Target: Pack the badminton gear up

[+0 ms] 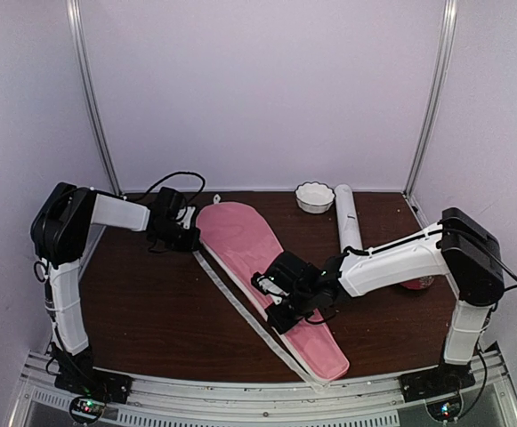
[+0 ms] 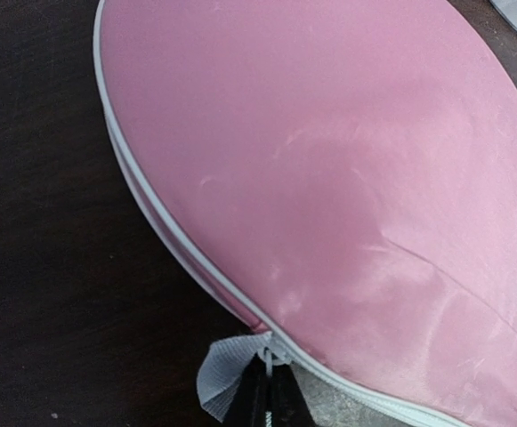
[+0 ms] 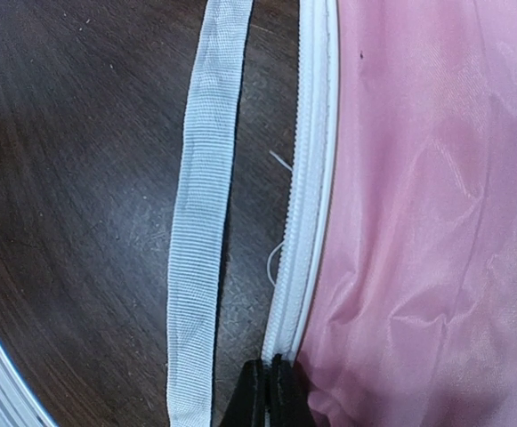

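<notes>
Near edge of counter (image 1: 151,302): narrow end of the pink cover (image 1: 240,236) sits almost at the front rail, right of centre. Cover lies flat, long axis diagonal: narrow end near-right, wide rounded end far-left. White zipper (image 3: 307,205) runs along its left edge. A loose white strap (image 1: 240,307) lies on the counter just beside that edge, roughly parallel, with a thin dark gap between.

Right tool (image 3: 270,390) is at mid-length on the zipper edge, jaws pinched together on the zipper line with no gap showing. Right arm reaches across the counter over the cover's narrow half.

Left tool (image 2: 262,398) is at the wide end, jaws narrow and clamped on a white mesh tab (image 2: 227,369) at the cover's rim.

Further back on the right, a white tube (image 1: 347,218) lies flat, long axis near-to-far, apart from the cover. A white bowl (image 1: 314,197) is just left of its far end. A red dish (image 1: 416,285) is mostly hidden behind the right arm. No rackets or shuttlecocks are in sight.
</notes>
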